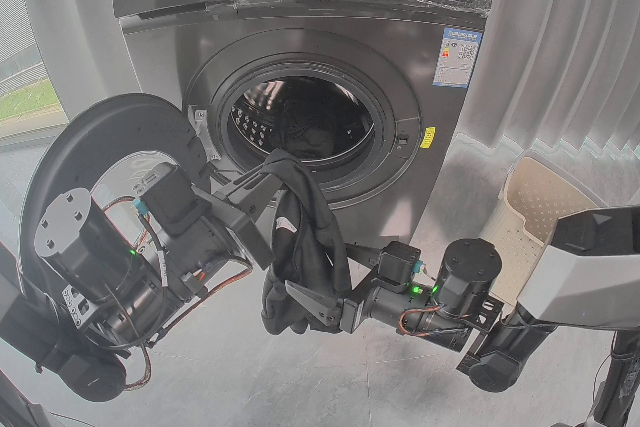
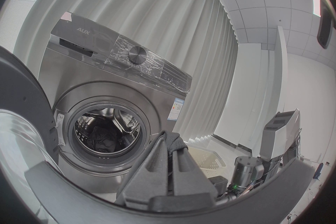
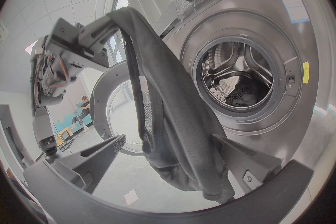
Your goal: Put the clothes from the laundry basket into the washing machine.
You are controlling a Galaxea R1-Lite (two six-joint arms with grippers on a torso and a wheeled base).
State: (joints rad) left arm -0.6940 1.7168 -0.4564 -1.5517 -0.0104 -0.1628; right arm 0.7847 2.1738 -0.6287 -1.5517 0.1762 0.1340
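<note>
With one dark piece (image 1: 303,128) already in the washing machine (image 1: 400,61) drum, the left tool (image 1: 263,185) held a black garment (image 1: 307,228) clamped just before the open door, the right tool (image 1: 319,268) gaped wide around its hanging end, so pushing it inside remained

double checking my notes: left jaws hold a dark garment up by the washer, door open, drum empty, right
Not empty: the right wrist view shows dark clothing lying in the drum. The rest holds: left jaws hold the dark garment up by the washer, door open.
</note>
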